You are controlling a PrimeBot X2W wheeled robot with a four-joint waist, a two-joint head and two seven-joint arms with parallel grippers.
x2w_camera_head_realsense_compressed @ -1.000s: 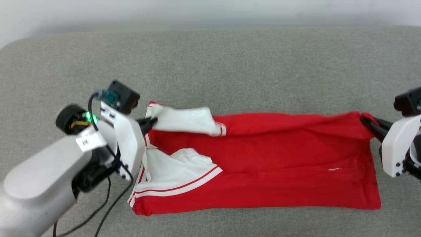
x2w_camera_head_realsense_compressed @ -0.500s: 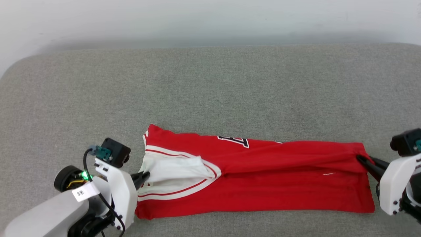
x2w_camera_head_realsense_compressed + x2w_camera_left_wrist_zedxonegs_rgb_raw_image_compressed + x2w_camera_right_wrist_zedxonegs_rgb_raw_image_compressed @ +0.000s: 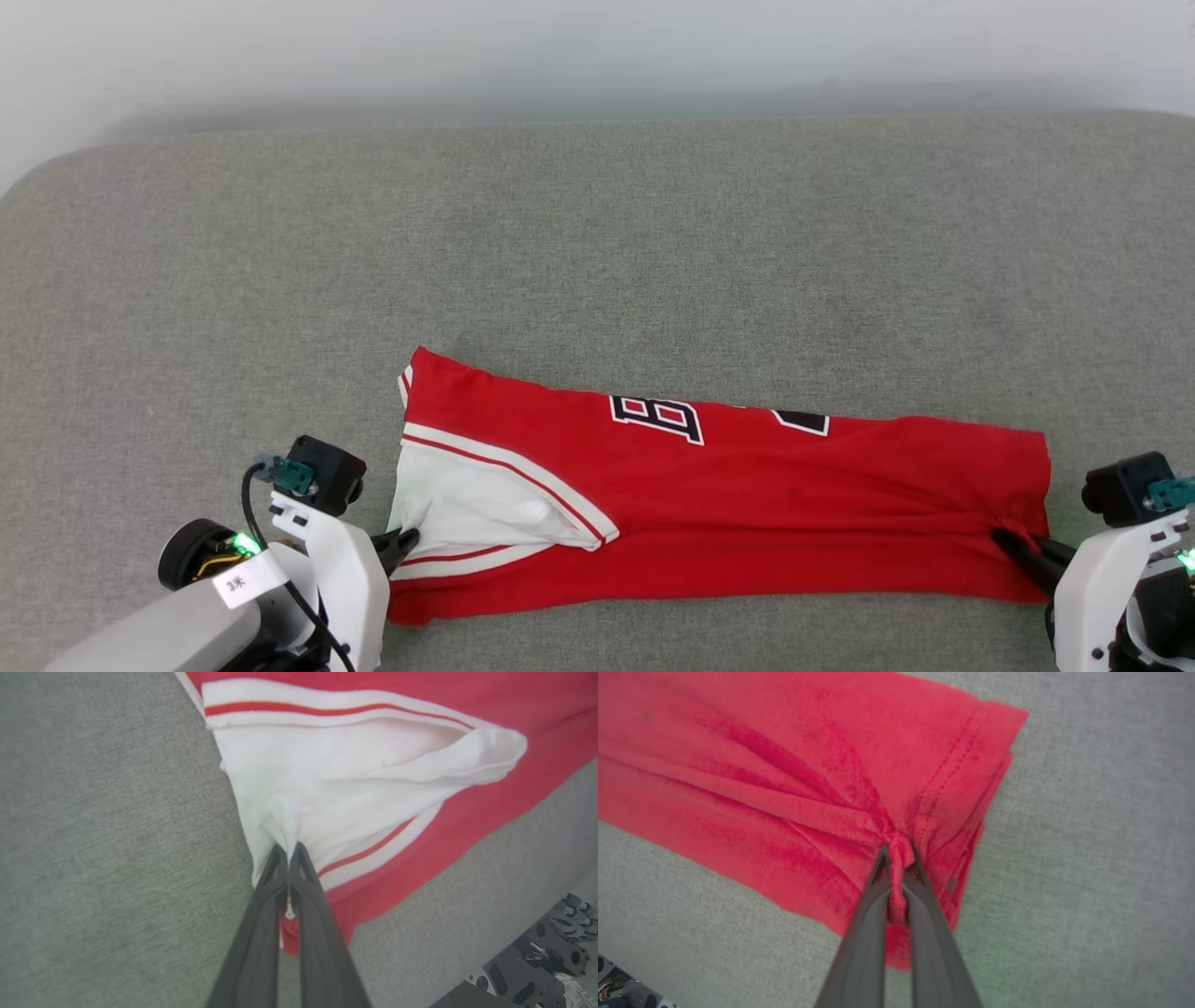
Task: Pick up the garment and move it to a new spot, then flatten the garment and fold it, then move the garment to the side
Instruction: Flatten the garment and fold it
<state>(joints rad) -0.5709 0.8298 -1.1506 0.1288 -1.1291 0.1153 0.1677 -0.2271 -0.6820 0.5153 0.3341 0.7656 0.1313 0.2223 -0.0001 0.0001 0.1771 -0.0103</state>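
The garment [image 3: 728,509] is a red jersey with a white inner side and striped trim, lying folded lengthwise on the grey cushion near its front edge, black-and-white lettering showing on top. My left gripper [image 3: 407,539] is shut on the white cloth [image 3: 327,788] at the garment's left end; in the left wrist view the left gripper [image 3: 288,848] pinches a tuft of white fabric. My right gripper [image 3: 1006,539] is shut on the red hem at the right end. In the right wrist view the right gripper [image 3: 899,851] has a bunch of the garment [image 3: 784,765] between its tips.
The grey fabric surface [image 3: 597,243] stretches wide behind the garment up to a pale wall [image 3: 597,47]. Its rounded left corner [image 3: 37,177] shows at the far left. Dark parts of the robot base [image 3: 537,966] lie below the front edge.
Both grippers have drawn the held edge of the garment toward the near side, folding it over so the lettered front now faces up. The head camera has also shifted.
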